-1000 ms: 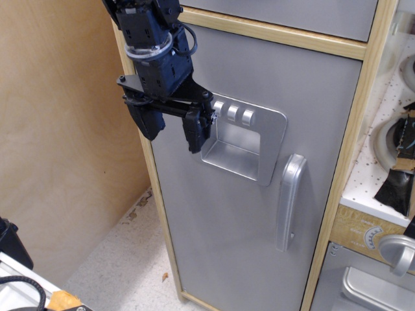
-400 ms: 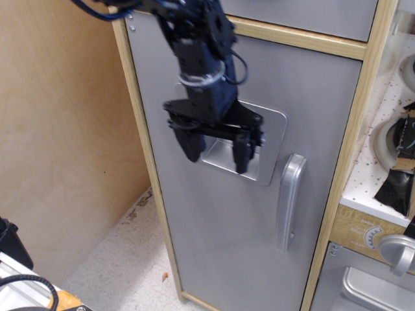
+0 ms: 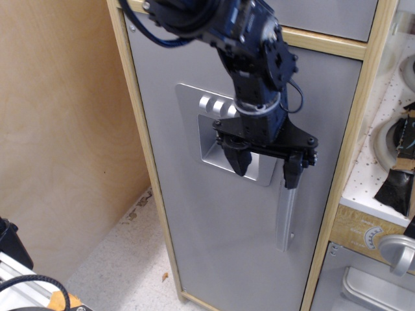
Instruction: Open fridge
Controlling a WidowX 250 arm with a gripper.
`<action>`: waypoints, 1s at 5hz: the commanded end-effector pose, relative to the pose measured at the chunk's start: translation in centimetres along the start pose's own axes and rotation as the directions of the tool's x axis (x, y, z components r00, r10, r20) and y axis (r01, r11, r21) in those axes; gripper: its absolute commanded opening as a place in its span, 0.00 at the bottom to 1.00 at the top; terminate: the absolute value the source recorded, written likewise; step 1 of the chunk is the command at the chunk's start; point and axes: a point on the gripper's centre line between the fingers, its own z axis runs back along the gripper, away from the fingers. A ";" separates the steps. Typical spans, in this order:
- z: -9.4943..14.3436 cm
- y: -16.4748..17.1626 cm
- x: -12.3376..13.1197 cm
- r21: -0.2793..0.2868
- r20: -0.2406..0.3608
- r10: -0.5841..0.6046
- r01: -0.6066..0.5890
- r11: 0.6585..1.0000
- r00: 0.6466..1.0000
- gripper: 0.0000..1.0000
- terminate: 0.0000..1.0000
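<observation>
The fridge [image 3: 194, 214] is a tall toy cabinet with a light wood frame and a long grey door, which is shut. Its silver dispenser recess [image 3: 209, 133] with knobs sits mid-door. The curved silver handle [image 3: 284, 219] runs vertically at the door's right; its top is hidden behind my gripper. My dark gripper [image 3: 264, 168] hangs in front of the door, open, fingers pointing down. The left finger [image 3: 237, 160] is over the recess's lower right corner; the right finger [image 3: 291, 173] is over the handle's top. It holds nothing.
A short grey panel [image 3: 324, 13] sits above the fridge door. A white pegboard counter with dark items [image 3: 395, 149] is at right, with a small grey oven door and round silver knob [image 3: 395, 253] below. A plywood wall [image 3: 58, 129] stands at left, floor below.
My gripper has moved right and a little down across the door, from the left of the dispenser recess to the top of the handle. The door stays shut.
</observation>
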 end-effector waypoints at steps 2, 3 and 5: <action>-2.2 0.0 2.8 -0.041 0.078 -0.070 0.074 0.996 0.994 1.00 0.00; -2.5 -0.3 2.3 -0.021 0.108 -0.062 0.064 0.998 0.992 0.00 0.00; -2.5 -0.7 -0.3 -0.008 0.141 0.002 -0.001 1.000 0.990 0.00 0.00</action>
